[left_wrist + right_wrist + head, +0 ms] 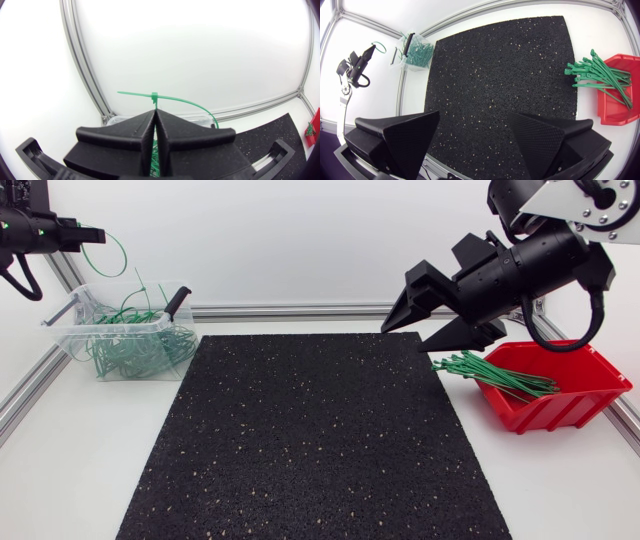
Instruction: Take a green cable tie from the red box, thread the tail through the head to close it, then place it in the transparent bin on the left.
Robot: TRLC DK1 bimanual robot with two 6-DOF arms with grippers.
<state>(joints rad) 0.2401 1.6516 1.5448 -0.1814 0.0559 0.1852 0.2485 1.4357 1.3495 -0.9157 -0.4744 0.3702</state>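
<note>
**Held cable tie** (155, 96): green, clamped between the closed fingers of the left gripper (155, 112), in the air over the table's far-left corner. The tie's head sits just past the fingertips. The strap's long axis runs crosswise to the fingers. One short end points straight out to one side, and the other side bends round in a curve back toward the gripper. In the head view it reads as a loop hanging off the fingertips, above the transparent bin (75, 327).

**Hard to make out:** the left gripper's fingers cover the point where the curve ends. Whether the tail passes fully through the head cannot be told. In the left wrist view the bin is mostly hidden beneath the gripper.

**Bin contents:** a tangle of looped green ties (140, 345), some rising above the rim. A dark object (177, 300) leans at the bin's right wall and cannot be identified.

**Right gripper** (410, 338): fingers spread wide with nothing between them. It hangs over the far-right part of the black mat (310, 450), just beside the red box (590, 395).

**Bundle of straight ties** (495, 372): lies in the red box with its long axis pointing toward the mat, ends overhanging the box's low front
</note>
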